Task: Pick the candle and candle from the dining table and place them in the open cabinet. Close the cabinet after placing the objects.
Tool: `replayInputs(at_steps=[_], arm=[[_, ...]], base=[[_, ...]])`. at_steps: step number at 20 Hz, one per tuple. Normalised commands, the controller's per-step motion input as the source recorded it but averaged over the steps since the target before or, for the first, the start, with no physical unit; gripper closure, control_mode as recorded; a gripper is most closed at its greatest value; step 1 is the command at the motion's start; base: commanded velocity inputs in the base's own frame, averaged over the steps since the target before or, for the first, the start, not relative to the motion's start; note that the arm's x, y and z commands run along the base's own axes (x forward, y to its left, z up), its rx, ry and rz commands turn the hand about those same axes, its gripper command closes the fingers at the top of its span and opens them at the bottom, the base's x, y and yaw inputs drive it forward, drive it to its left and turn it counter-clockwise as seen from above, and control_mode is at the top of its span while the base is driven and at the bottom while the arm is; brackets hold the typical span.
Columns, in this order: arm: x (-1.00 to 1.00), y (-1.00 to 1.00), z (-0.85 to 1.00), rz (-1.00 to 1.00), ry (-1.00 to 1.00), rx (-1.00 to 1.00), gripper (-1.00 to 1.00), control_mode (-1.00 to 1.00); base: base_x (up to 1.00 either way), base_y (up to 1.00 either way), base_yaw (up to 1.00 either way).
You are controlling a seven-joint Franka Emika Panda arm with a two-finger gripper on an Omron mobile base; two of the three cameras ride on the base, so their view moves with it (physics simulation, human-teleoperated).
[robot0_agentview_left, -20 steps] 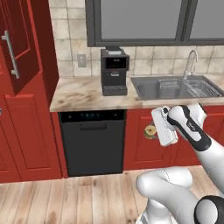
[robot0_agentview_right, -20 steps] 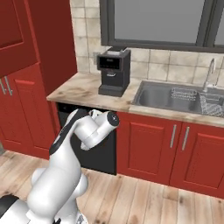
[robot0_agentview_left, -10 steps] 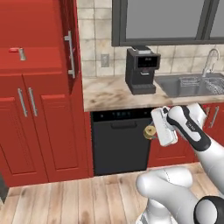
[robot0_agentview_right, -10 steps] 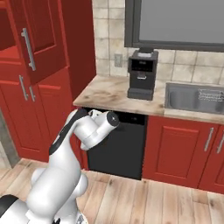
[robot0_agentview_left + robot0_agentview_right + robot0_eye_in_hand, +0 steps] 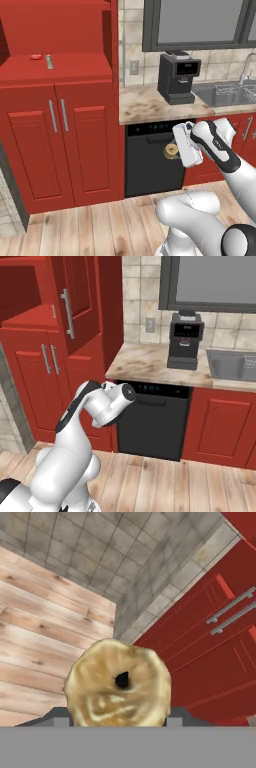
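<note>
My gripper (image 5: pixel 175 148) is shut on the squat golden-tan candle (image 5: pixel 171 150), held in front of the black dishwasher at counter height. In the hand view this candle (image 5: pixel 117 684) sits end-on between the fingertips, its dark wick facing the camera. The slim grey candle (image 5: pixel 49 61) stands upright on the inner shelf of the open red cabinet (image 5: pixel 75 70), up and to the left of the gripper. The cabinet's door (image 5: pixel 82 296) hangs open with its long silver handle (image 5: pixel 66 313). The dining table is out of view.
A small flat red item (image 5: pixel 35 57) lies beside the grey candle on the shelf. Red lower doors (image 5: pixel 60 145) sit below it. To the right are a dishwasher (image 5: pixel 150 165), a counter (image 5: pixel 145 361) with a coffee machine (image 5: pixel 179 77), and a sink (image 5: pixel 225 92). Wooden floor lies below.
The whole scene has slid to the right in both base views: the base has moved left toward the cabinet. The arm keeps its pose with the golden candle in the gripper.
</note>
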Motion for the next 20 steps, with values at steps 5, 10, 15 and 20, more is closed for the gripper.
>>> replayInputs(at_steps=[5,10,15,20], arm=[[0.0,0.0,0.0,0.0,0.0,0.0,1.0,1.0],[0.0,0.0,0.0,0.0,0.0,0.0,1.0,1.0],[0.0,0.0,0.0,0.0,0.0,0.0,1.0,1.0],[0.0,0.0,0.0,0.0,0.0,0.0,1.0,1.0]], base=[[-0.32,0.73,-0.13],[-0.28,0.73,-0.11],[-0.09,0.76,-0.11],[0.32,0.7,-0.1]])
